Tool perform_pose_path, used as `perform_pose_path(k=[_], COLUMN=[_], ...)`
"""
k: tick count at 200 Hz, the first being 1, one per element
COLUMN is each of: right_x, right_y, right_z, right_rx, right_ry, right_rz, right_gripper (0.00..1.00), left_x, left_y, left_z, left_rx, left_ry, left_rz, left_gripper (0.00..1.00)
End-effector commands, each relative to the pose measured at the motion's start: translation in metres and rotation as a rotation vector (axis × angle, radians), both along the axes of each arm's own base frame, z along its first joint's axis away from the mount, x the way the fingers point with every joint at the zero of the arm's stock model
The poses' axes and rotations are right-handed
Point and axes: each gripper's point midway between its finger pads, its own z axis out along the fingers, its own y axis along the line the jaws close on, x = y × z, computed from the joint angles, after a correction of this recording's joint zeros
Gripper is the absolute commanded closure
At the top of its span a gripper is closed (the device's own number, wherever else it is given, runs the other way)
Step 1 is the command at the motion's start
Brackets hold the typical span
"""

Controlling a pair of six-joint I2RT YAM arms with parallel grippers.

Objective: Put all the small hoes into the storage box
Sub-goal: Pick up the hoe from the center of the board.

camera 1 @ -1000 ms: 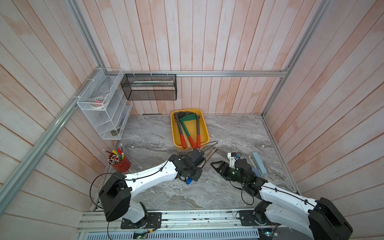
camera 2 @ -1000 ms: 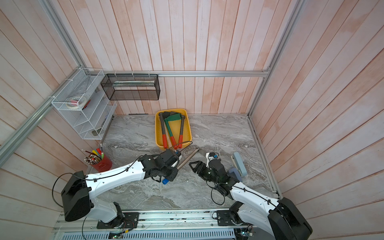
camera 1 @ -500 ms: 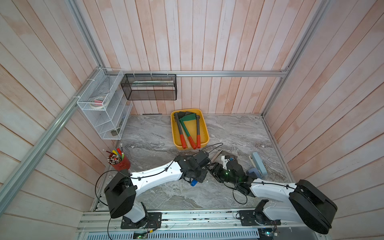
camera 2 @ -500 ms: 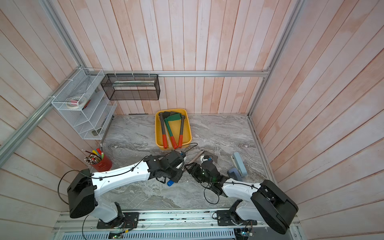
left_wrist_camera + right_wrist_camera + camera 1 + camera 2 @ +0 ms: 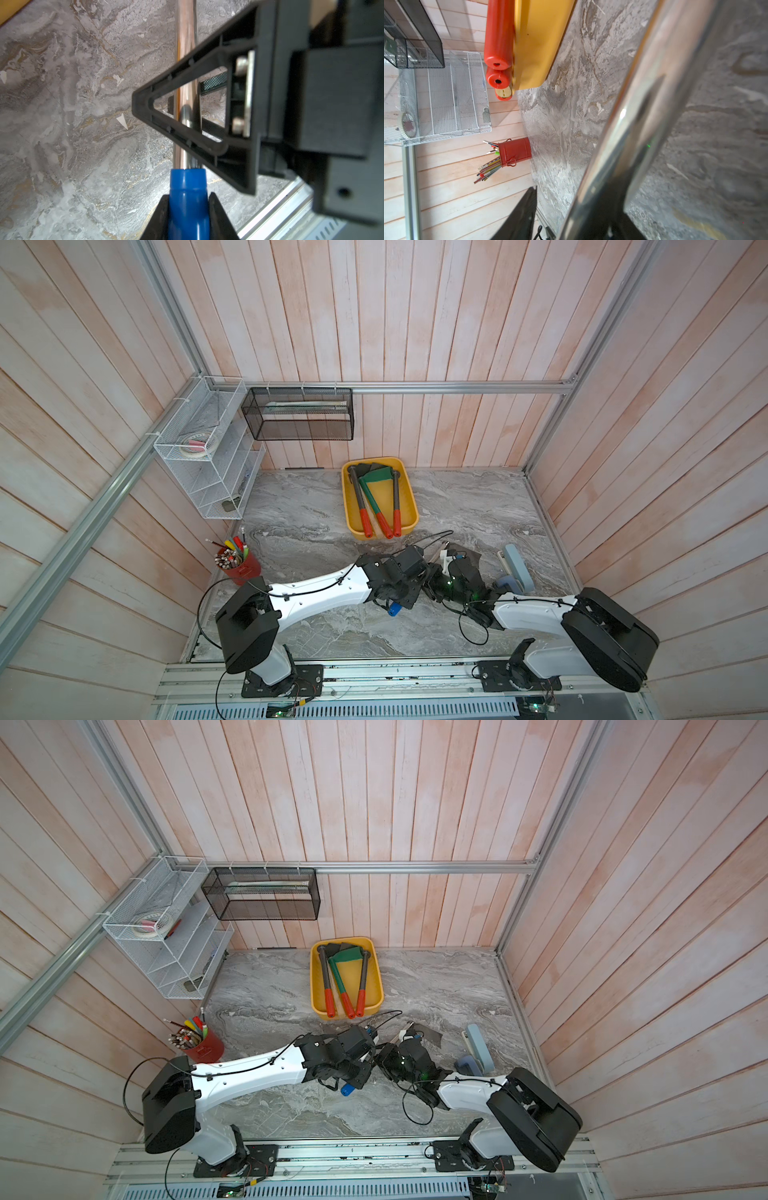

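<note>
The small hoe has a blue handle (image 5: 394,608) (image 5: 347,1090), a shiny metal shaft (image 5: 186,41) (image 5: 643,104) and a dark blade (image 5: 465,553). It lies low over the marble floor near the front. My left gripper (image 5: 405,597) (image 5: 188,207) is shut on the blue handle (image 5: 188,187). My right gripper (image 5: 434,576) (image 5: 571,218) straddles the shaft just beyond it. One of its fingers (image 5: 523,214) stands apart from the shaft and the other is hidden behind it. The yellow storage box (image 5: 384,495) (image 5: 377,977) (image 5: 537,41) sits at the back wall.
Three long tools with red grips (image 5: 384,526) lie in the box. A red pencil cup (image 5: 241,568) stands at the left wall. A white wire rack (image 5: 208,456) and a black mesh basket (image 5: 297,414) hang above. A blue-grey object (image 5: 517,568) lies at the right.
My right arm has swung left up against my left gripper, and its jaws have narrowed around the hoe's shaft. My left gripper keeps hold of the handle.
</note>
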Motion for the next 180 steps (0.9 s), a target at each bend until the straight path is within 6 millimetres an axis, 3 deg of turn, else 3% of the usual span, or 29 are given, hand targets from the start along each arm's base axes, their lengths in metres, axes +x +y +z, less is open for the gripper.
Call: perform_pose_path(k=[1, 109, 154, 180], right_x=[0.011, 0.011, 0.013, 0.014], right_y=[0.010, 0.006, 0.006, 0.004], right_z=[0.026, 0.029, 0.036, 0.039], right_rx=[0.066, 0.069, 0.056, 0.058], right_ry=[-0.075, -0.091, -0.113, -0.121], right_rz=[-0.009, -0.028, -0.024, -0.033], right_gripper=[0.56, 0.87, 0.97, 1.00], left_x=[-0.003, -0.016, -0.025, -0.026], left_y=[-0.019, -0.023, -0.022, -0.019], left_z=[0.009, -0.007, -0.018, -0.023], left_rx=[-0.068, -0.061, -0.065, -0.058], left_ry=[-0.009, 0.038, 0.081, 0.093], left_rz=[-0.024, -0.038, -0.054, -0.049], left_gripper=[1.00, 1.00, 0.68, 0.64])
